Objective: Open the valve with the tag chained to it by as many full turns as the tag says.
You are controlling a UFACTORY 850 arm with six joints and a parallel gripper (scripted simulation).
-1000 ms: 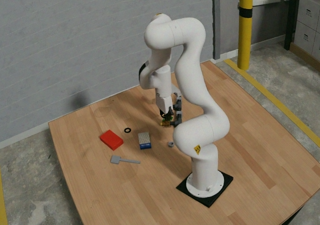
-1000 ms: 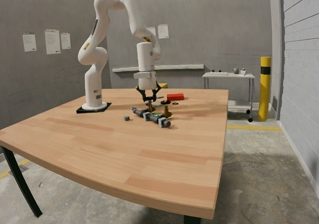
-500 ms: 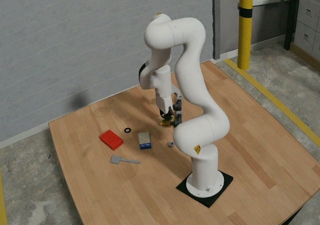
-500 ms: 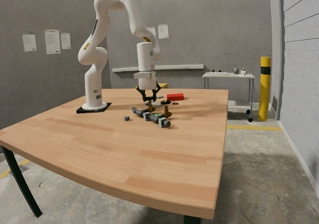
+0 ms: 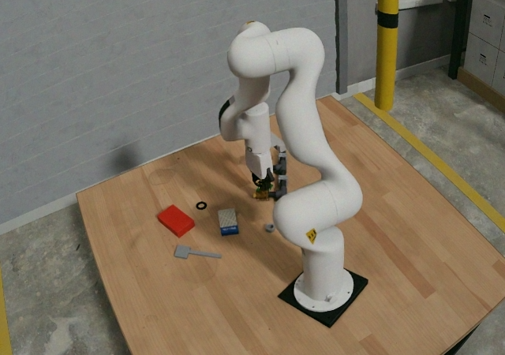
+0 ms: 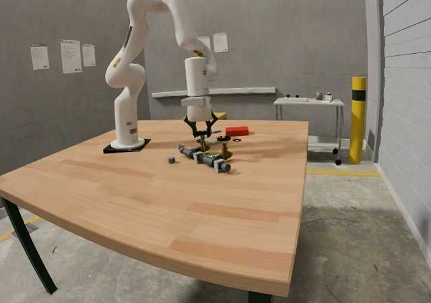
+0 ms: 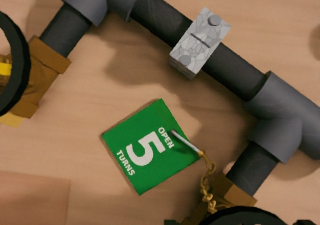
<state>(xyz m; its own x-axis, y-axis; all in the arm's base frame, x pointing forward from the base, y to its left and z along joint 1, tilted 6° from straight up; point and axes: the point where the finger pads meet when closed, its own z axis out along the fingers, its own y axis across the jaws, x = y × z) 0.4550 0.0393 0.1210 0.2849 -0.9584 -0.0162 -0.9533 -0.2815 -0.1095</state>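
A grey pipe lies on the table with two brass valves, each topped by a black handwheel. A green tag reading "OPEN 5 TURNS" lies flat on the table. Its gold chain runs to the valve at the bottom edge of the wrist view. My gripper points straight down and is shut on that valve's handwheel. The other valve with its handwheel stands untouched beside it.
A grey clamp holds the pipe. A red block, a blue and grey block, a black ring, a grey flat tool and a small grey cylinder lie on the table.
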